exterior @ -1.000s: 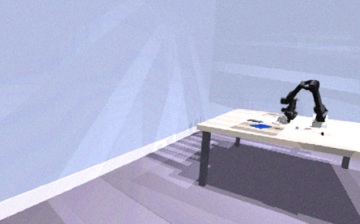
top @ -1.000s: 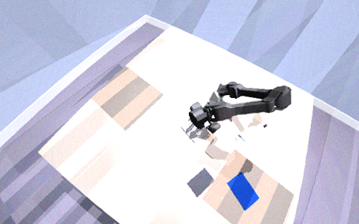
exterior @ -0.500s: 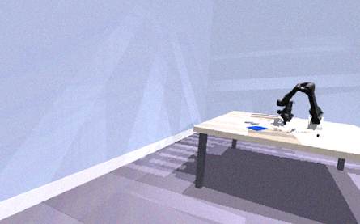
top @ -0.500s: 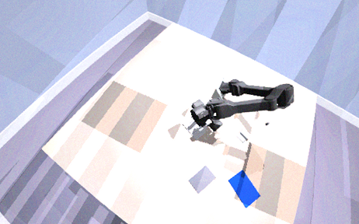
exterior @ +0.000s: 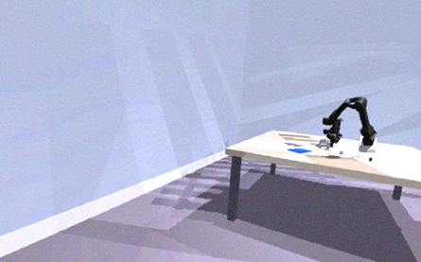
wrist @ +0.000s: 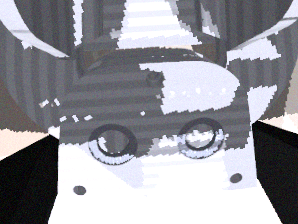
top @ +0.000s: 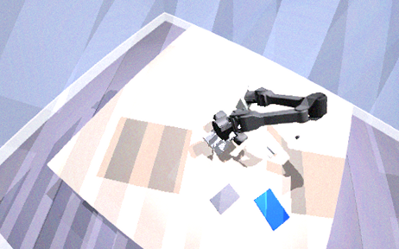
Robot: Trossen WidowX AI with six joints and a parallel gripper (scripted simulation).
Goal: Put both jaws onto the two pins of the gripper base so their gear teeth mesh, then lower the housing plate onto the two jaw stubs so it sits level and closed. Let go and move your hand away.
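My gripper (top: 231, 146) (exterior: 333, 143) (wrist: 153, 134) points down, its black fingers along the two sides of the housing plate. It is shut on the housing plate (wrist: 210, 92), a pale plate with two ringed round holes and small holes nearer its lower corners. Round stub-like shapes show inside the rings; whether the plate is fully seated cannot be told. Large curved grey parts, seemingly the jaws and gripper base, show beyond the plate in the wrist view. Silvery parts (top: 211, 139) (exterior: 324, 143) stick out beside the hand. The pins and gear teeth are hidden.
A blue slab (top: 271, 210) (exterior: 299, 150) and a grey slab (top: 224, 199) (exterior: 293, 143) lie on the table (top: 156, 87). A small pale piece (top: 271, 151) and a small black thing (top: 297, 137) (exterior: 371, 159) lie on the arm's other side. Patches of light and shadow cross the table.
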